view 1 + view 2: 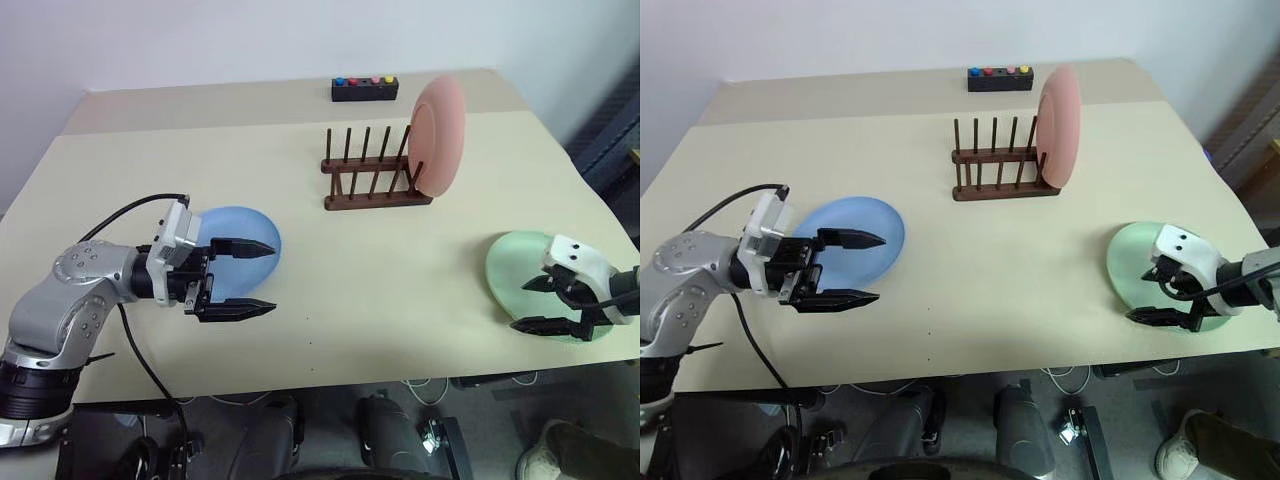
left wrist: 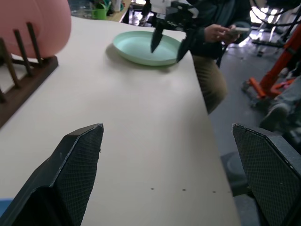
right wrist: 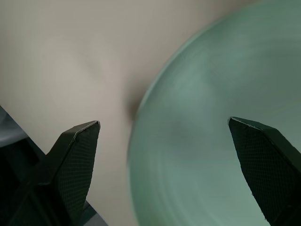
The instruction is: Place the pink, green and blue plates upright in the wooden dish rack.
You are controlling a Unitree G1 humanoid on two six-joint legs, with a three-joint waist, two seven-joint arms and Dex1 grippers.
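Over the table's right front corner the right pincer (image 1: 537,303) hangs spread above the flat mint-green plate (image 1: 515,268), gripping nothing. Left pincer (image 1: 262,277), also spread, hovers by the flat blue plate (image 1: 240,240). One done: the salmon-pink plate (image 1: 438,135) stands in the rack (image 1: 372,180).

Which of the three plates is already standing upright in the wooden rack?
The pink plate: it stands on edge at the right end of the wooden rack. The blue plate and the green plate lie flat on the table.
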